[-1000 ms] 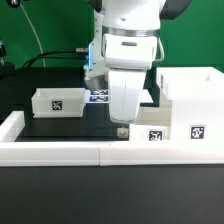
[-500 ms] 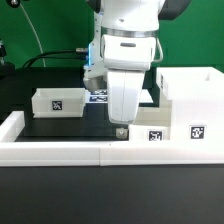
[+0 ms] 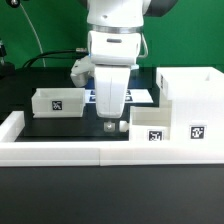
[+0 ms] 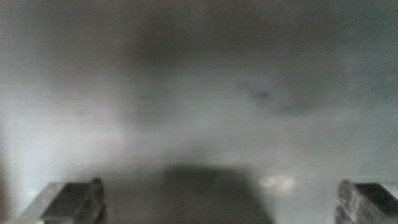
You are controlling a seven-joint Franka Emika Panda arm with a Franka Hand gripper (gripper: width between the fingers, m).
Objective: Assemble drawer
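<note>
The big white housing (image 3: 190, 98) stands at the exterior view's right. One small white tray (image 3: 57, 101) sits at the left on the black mat. The second small tray (image 3: 152, 126) lies against the housing's left side, by the border wall. My gripper (image 3: 110, 127) hangs low over the mat just left of that second tray, close to the wall. In the wrist view the gripper (image 4: 221, 205) is open: the two fingers (image 4: 71, 200) stand far apart with only a blurred grey surface between them. It holds nothing.
A long low white border wall (image 3: 60, 152) runs along the front and up the left side. The marker board (image 3: 146, 96) lies behind my arm, partly hidden. A dark cable and stand are at the back left.
My arm has shifted towards the exterior view's left, off the second tray; the fingertips now sit beside it. The trays and housing have not moved.
</note>
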